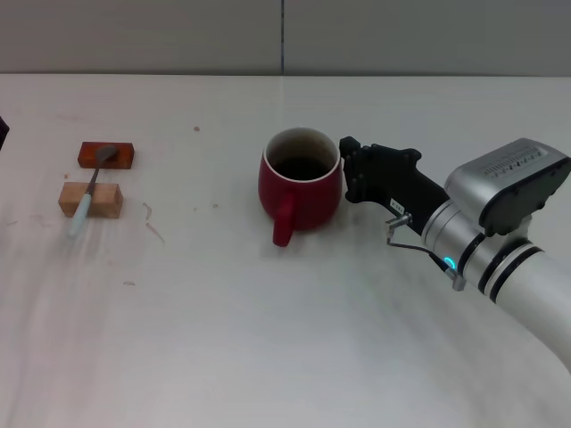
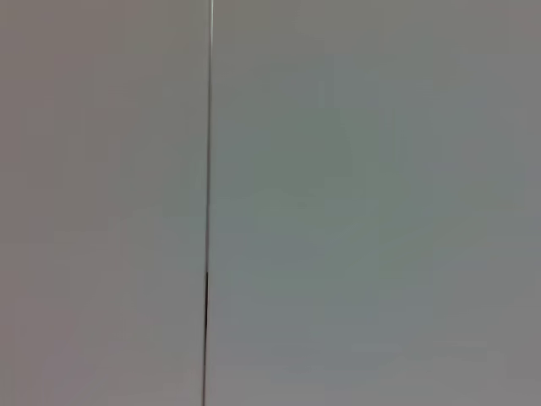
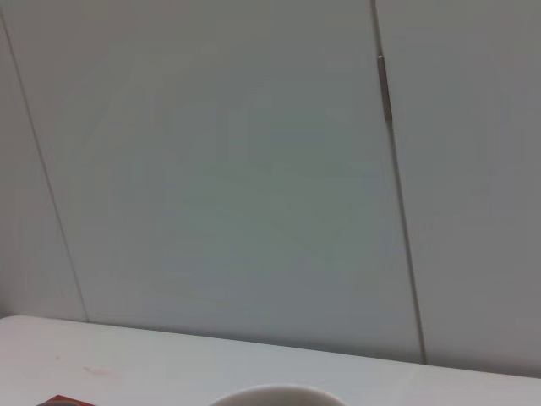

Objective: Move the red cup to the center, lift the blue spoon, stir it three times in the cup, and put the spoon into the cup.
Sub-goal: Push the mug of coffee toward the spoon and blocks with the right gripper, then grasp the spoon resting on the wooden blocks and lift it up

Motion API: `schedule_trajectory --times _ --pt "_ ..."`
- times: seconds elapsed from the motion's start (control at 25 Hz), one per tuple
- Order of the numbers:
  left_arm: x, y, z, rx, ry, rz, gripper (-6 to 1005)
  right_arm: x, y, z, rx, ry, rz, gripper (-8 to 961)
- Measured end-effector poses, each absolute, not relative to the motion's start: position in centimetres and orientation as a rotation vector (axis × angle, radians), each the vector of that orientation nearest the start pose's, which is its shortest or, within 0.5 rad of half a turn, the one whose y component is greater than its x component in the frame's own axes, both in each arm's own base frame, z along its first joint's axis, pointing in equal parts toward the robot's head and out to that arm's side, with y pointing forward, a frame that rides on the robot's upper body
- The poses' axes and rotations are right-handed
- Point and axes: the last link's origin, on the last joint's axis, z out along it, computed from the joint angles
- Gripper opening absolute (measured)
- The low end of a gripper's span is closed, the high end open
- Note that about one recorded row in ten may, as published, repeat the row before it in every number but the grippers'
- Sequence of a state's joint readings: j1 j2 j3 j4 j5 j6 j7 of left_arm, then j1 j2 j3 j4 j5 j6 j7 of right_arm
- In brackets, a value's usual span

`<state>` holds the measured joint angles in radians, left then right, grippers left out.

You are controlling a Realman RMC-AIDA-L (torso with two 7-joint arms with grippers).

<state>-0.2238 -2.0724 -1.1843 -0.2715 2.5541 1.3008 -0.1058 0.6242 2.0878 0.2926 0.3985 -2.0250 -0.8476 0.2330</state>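
Note:
The red cup (image 1: 302, 189) stands upright near the middle of the table, its handle pointing toward me; its white rim (image 3: 277, 395) just shows in the right wrist view. My right gripper (image 1: 351, 171) is right against the cup's right side, level with its upper wall. The blue spoon (image 1: 89, 193) lies far left, its grey bowl on a red-brown block (image 1: 120, 159) and its pale handle across a light wooden block (image 1: 105, 201). My left gripper is out of view; the left wrist view shows only a wall.
The white table (image 1: 268, 339) runs back to a grey wall (image 1: 285, 36). A dark sliver (image 1: 3, 132) sits at the left edge of the head view. My right arm (image 1: 500, 232) comes in from the lower right.

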Motion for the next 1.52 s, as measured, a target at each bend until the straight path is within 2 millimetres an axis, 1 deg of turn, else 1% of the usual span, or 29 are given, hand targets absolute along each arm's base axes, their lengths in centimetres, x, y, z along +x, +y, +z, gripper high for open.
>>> schedule_trajectory --times 0.28,0.4,0.44,0.48,0.52,0.56,0.68,0.72,0.76,0.88,0.92,0.96,1.08,1.12,1.28,1.32,1.52 --pt "-35.5 28.0 2.0 -1.4 -0.482 -0.715 793 24.0 33.8 -12.1 -2.084 0.706 0.751 -1" --pt "-35.1 27.8 1.6 -1.417 -0.478 -0.735 792 25.6 33.3 -10.9 -2.016 0.704 0.77 -1" --pt "-35.0 27.6 1.4 -1.426 -0.478 -0.742 792 25.6 33.3 -10.9 -2.016 0.704 0.77 -1" --pt "-34.9 27.5 1.3 -1.432 -0.479 -0.744 791 26.1 33.1 -10.4 -1.991 0.702 0.775 -1" --pt "-34.7 27.3 0.8 -1.461 -0.477 -0.748 791 27.2 32.6 -9.5 -1.935 0.707 0.786 -1" --pt "-34.7 27.3 0.8 -1.461 -0.477 -0.748 791 27.2 32.6 -9.5 -1.935 0.707 0.786 -1" --pt "-34.6 26.6 0.1 -1.501 -0.481 -0.747 790 29.1 31.6 -7.9 -1.844 0.709 0.801 -1" --pt "-34.5 26.0 -0.5 -1.524 -0.486 -0.747 790 30.2 30.8 -6.8 -1.792 0.695 0.81 -1" --pt "-34.5 26.0 -0.5 -1.524 -0.486 -0.747 790 30.2 30.8 -6.8 -1.792 0.695 0.81 -1" --pt "-34.6 25.1 -1.4 -1.569 -0.496 -0.738 789 31.7 29.3 -5.1 -1.708 0.662 0.826 -1" --pt "-34.8 24.6 -1.8 -1.59 -0.508 -0.726 789 32.5 28.1 -3.8 -1.64 0.634 0.851 -1" --pt "-34.8 24.6 -1.8 -1.59 -0.508 -0.726 788 32.5 28.1 -3.8 -1.64 0.634 0.851 -1" --pt "-35.1 23.7 -2.5 -1.617 -0.528 -0.706 788 33.6 26.5 -2.0 -1.548 0.594 0.87 -1" --pt "-35.1 23.3 -2.9 -1.639 -0.534 -0.698 787 34.2 25.7 -1.1 -1.5 0.572 0.872 -2" --pt "-35.4 22.9 -3.4 -1.668 -0.553 -0.673 786 34.8 25.0 -0.4 -1.46 0.563 0.865 -2" --pt "-35.6 22.7 -3.8 -1.688 -0.568 -0.655 786 34.9 24.9 -0.3 -1.451 0.563 0.862 -2" --pt "-35.8 22.9 -4.6 -1.723 -0.596 -0.62 785 34.8 25.1 -0.4 -1.461 0.566 0.861 -2"
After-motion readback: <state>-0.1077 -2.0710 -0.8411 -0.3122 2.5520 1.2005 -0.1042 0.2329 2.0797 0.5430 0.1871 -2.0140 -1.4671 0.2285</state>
